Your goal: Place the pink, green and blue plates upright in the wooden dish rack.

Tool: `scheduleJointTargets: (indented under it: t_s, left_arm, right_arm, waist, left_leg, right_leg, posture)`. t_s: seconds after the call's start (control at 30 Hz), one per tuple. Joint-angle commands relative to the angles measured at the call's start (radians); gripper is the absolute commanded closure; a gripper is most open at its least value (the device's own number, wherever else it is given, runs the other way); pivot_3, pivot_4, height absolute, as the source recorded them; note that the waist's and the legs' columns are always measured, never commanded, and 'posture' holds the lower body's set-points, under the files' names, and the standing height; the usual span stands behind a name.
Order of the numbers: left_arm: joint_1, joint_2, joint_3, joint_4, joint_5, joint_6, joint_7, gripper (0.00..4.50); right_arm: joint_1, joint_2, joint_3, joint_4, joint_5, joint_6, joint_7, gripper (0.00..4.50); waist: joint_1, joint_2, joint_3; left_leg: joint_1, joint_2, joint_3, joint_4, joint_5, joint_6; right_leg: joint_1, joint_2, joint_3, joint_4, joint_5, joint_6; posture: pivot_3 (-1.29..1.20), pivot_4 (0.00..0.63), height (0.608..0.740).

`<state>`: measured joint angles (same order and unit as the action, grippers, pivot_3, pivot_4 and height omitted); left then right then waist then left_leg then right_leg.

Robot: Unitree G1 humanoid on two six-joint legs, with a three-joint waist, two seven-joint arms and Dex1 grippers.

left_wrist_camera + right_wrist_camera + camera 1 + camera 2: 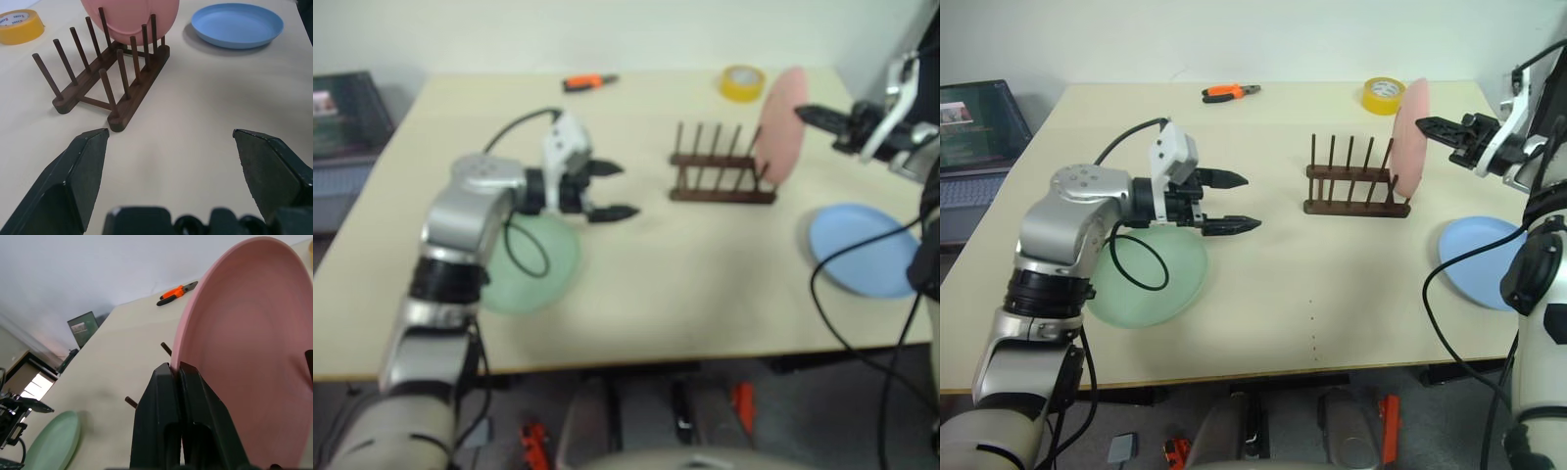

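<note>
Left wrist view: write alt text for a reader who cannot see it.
A pink plate stands upright between the pegs at the far end of a dark wooden rack on a beige table. The open left claw frames the foreground; a blue plate and yellow tape lie beyond.

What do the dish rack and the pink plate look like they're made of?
The dish rack looks like dark stained wood, with a matt brown finish and round dowel pegs. The pink plate is probably plastic or silicone: smooth, evenly coloured, with a thin rim and soft sheen.
</note>
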<state>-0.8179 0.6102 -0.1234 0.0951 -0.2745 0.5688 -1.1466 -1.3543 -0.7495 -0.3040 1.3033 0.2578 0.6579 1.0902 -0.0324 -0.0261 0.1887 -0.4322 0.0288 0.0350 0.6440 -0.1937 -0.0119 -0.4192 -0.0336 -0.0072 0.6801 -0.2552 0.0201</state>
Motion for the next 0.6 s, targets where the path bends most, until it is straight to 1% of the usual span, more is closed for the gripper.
scheduleJointTargets:
  t_s: [0.03,0.13,0.27,0.37,0.5,0.6]
  left_arm:
    - [-0.014,0.004,0.001,-0.007,-0.001,-0.017,0.002,0.04]
    - [-0.016,0.002,0.0,-0.004,-0.002,-0.02,0.002,0.04]
    - [-0.018,0.001,0.0,-0.004,-0.002,-0.02,0.003,0.04]
    - [-0.017,0.001,-0.001,-0.005,-0.001,-0.019,0.004,0.04]
    - [-0.012,0.004,-0.003,-0.005,0.002,-0.022,0.006,0.04]
    - [-0.012,0.004,-0.003,-0.006,0.003,-0.021,0.007,0.04]
  right_arm:
    - [-0.034,-0.014,-0.049,-0.011,0.031,0.054,-0.083,4.5]
    - [-0.019,-0.014,0.013,-0.033,-0.015,0.038,0.01,4.5]
    - [-0.018,-0.017,0.033,-0.031,-0.027,0.064,0.035,4.5]
    - [-0.019,-0.014,0.018,-0.031,-0.014,0.054,0.022,4.5]
    - [-0.014,-0.013,0.033,-0.033,-0.025,0.04,0.037,4.5]
    - [-0.014,-0.011,0.005,-0.027,-0.007,0.049,-0.023,4.5]
  waist:
    - [0.0,0.0,0.0]
    - [0.001,0.0,0.0]
    - [0.0,0.0,0.0]
    - [0.0,0.0,0.0]
    - [0.0,0.0,0.0]
    - [0.0,0.0,0.0]
  left_leg:
    - [0.0,0.0,0.0,0.0,0.0,0.0]
    - [0.0,0.0,0.0,0.0,0.0,0.0]
    - [0.0,0.0,0.0,0.0,0.0,0.0]
    - [0.0,0.0,0.0,0.0,0.0,0.0]
    - [0.0,0.0,0.0,0.0,0.0,0.0]
    - [0.0,0.0,0.0,0.0,0.0,0.0]
  right_leg:
    - [0.0,0.0,0.0,0.0,0.0,0.0]
    - [0.0,0.0,0.0,0.0,0.0,0.0]
    - [0.0,0.0,0.0,0.0,0.0,0.0]
    - [0.0,0.0,0.0,0.0,0.0,0.0]
    - [0.0,0.0,0.0,0.0,0.0,0.0]
    - [0.0,0.0,0.0,0.0,0.0,0.0]
  posture:
    - [0.0,0.15,0.74]
    - [0.0,0.15,0.74]
    - [0.0,0.15,0.74]
    - [0.0,0.15,0.74]
    - [0.0,0.15,0.74]
    - [0.0,0.15,0.74]
